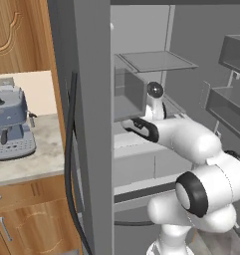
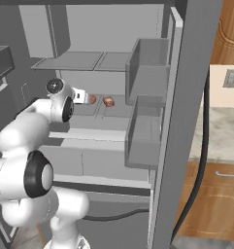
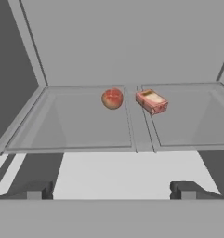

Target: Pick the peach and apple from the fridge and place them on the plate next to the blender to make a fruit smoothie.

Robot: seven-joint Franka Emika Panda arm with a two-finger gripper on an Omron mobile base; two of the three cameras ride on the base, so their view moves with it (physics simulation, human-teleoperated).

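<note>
My jaws stand spread as wide as they go, with nothing between them. In the hand view my gripper (image 3: pixel 111 190) shows as two dark tips low in the frame, one on each side, aimed level into the fridge (image 1: pixel 91 124). I judge they are parted like this because the grab is not yet begun, and a round fruit needs the full gap.

The peach (image 3: pixel 112 99) sits on the shelf (image 3: pixel 71 125) ahead of me, near the back and just left of the seam between the two shelf panels. It is well apart from my tips. Just beside it on the right panel lies a flat pinkish block (image 3: pixel 152 101), turned at an angle; the two look close but not touching. That block is not mine to take, so I would come in from the peach's open left side.

In the right base view the peach (image 2: pixel 92 99) and block (image 2: pixel 108 101) show small, past my hand, on the middle shelf. They are too small there to tell much more.

The door bins (image 2: pixel 146 124) look bare, though their walls may hide something low.

A blue-grey coffee machine (image 1: pixel 9 122) stands on the counter (image 1: pixel 27 162) left of the fridge, outside it.
</note>
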